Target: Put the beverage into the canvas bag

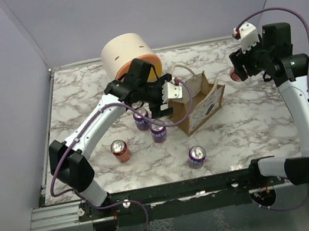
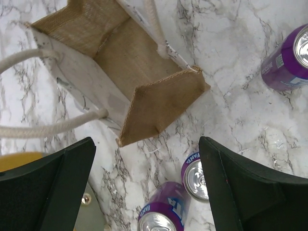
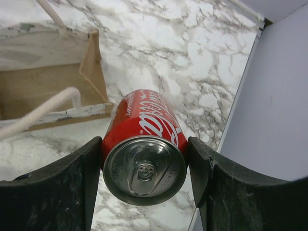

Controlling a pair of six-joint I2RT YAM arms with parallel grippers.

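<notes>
The canvas bag (image 1: 200,104) is tan-brown with cream rope handles and stands open at the table's middle. In the left wrist view its open mouth (image 2: 120,62) is above my fingers. My left gripper (image 1: 160,107) hovers at the bag's left side, open and empty (image 2: 147,187), with two purple Fanta cans below it. My right gripper (image 1: 237,71) is raised at the far right, apart from the bag, and is shut on a red Coca-Cola can (image 1: 235,75). In the right wrist view the can (image 3: 144,144) sits between the fingers, with the bag (image 3: 43,91) to its left.
A big cream cylinder (image 1: 126,54) with an orange face stands behind the left gripper. Purple cans stand at the bag's left (image 1: 141,119), (image 1: 158,131) and front (image 1: 197,156). A red-orange can (image 1: 120,151) stands front left. Grey walls enclose the table.
</notes>
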